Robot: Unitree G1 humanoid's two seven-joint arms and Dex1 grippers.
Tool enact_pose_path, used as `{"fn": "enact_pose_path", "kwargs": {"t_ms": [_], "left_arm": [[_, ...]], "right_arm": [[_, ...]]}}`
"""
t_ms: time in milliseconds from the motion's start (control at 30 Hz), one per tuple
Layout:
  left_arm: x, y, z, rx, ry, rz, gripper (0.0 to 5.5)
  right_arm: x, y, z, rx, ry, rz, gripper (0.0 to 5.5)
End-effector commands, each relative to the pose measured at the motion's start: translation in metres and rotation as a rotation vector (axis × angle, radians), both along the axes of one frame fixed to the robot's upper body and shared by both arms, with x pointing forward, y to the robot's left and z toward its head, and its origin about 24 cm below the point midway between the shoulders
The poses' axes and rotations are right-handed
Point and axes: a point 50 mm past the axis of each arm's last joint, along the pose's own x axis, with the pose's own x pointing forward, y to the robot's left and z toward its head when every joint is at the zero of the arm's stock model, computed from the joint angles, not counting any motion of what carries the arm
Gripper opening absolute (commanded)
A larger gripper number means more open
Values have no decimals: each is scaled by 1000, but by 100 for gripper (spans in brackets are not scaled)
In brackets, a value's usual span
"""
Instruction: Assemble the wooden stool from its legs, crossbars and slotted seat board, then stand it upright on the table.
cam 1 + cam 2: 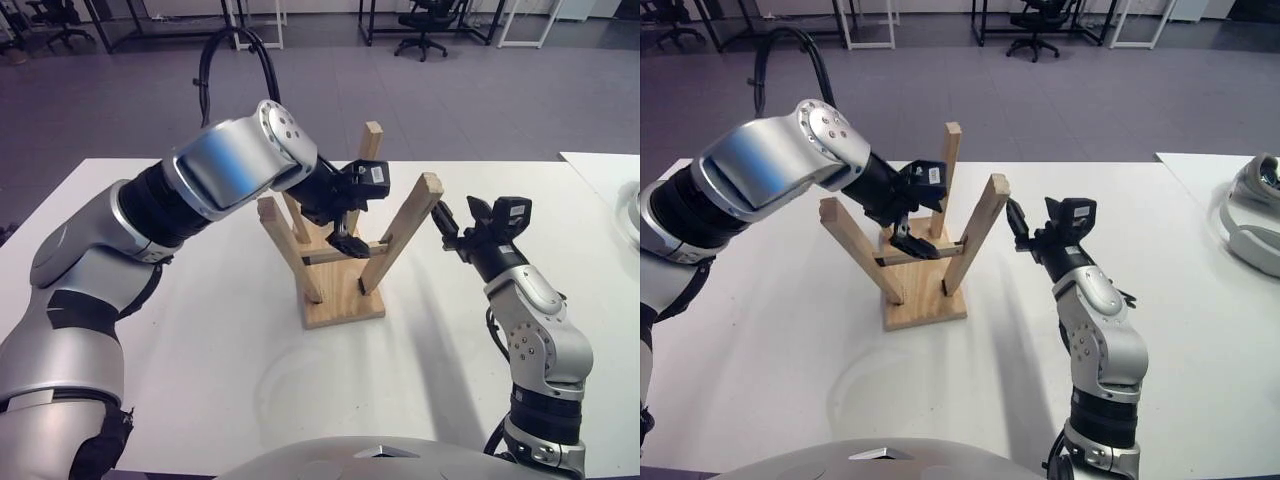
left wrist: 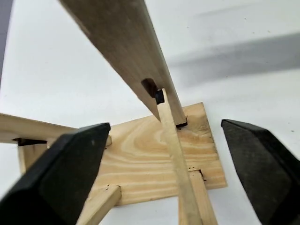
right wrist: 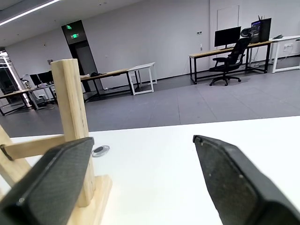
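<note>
Upside-down stool [image 1: 343,305] sits mid bench [image 1: 150,330], legs up. L gripper [image 1: 335,228] is nearer: jaws wide, crossbar [image 2: 174,150] btw them, its long way running left-right. R gripper [image 1: 457,220], jaws wide too, just right of right leg [image 1: 401,235].

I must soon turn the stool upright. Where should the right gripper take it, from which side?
Probably the right leg, upper half, from the robot's right: it leans toward the open right gripper and is bare above the crossbar.
</note>
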Motion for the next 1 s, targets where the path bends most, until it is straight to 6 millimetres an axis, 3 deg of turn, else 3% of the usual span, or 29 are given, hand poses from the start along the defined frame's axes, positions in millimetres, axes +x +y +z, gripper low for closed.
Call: {"fn": "enact_pose_path", "kwargs": {"t_ms": [33, 233, 533, 667, 767, 867, 1000], "left_arm": [[0, -1, -24, 76, 36, -45, 363], [4, 3, -39, 164, 22, -100, 258], [17, 5, -39, 136, -14, -39, 99], [16, 5, -39, 124, -13, -37, 60], [16, 5, -39, 115, -10, -32, 48], [19, 4, -40, 98, 0, -10, 46], [22, 0, -38, 61, 12, 20, 46]], "right_arm": [[7, 7, 1, 1, -18, 4, 396], [10, 15, 0, 9, -42, -9, 396], [9, 16, 3, 7, -84, -6, 396], [13, -1, 28, 34, -174, -65, 396], [19, -7, 58, 80, -257, -58, 396], [19, 3, 83, 77, -305, 6, 396], [9, 21, 97, 134, -283, 55, 396]]}}
